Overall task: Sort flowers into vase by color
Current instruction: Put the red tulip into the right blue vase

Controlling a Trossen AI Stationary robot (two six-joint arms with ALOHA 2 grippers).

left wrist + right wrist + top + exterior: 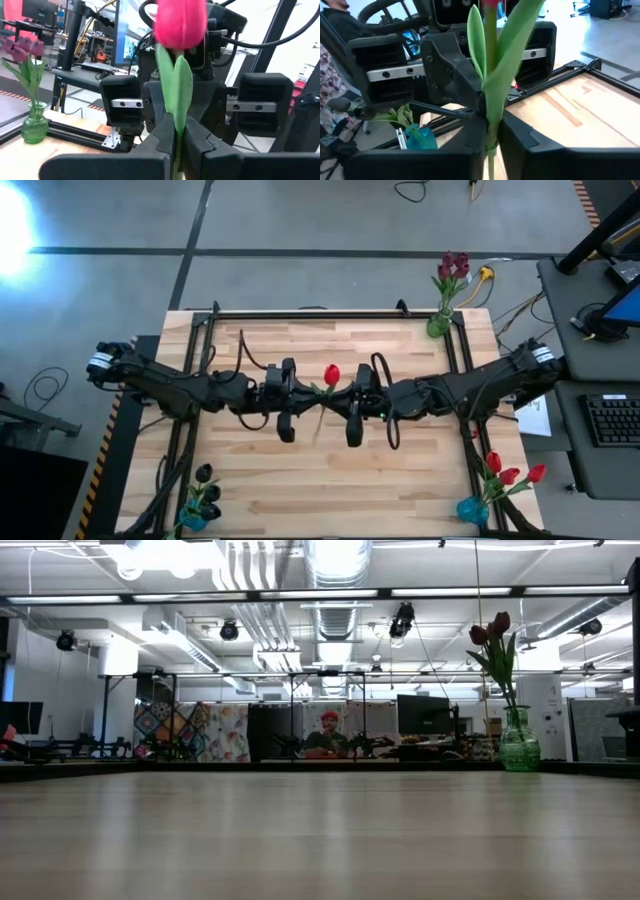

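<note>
Above the counter point(400, 470) centre, left gripper point(298, 392) and right gripper point(345, 395) both hold jaws clamped on the red flower point(331, 374) stem; a handover, apparently. Stem looks light, thin, bendable; grip mid-stem, clear of the fragile head.

Both arms meet over table point(400, 490) centre. Left gripper point(300, 392) and right gripper point(345, 395) face each other w/ a red flower point(331, 375) between them; grip not clear from above. Green vase point(438, 326) w/ maroon flowers point(455, 265) at far right corner. Blue vase point(472, 509) w/ red flowers point(510, 473) at near right corner. Another blue vase point(193, 519) w/ near-black flowers point(206, 483) at near left corner.
</note>
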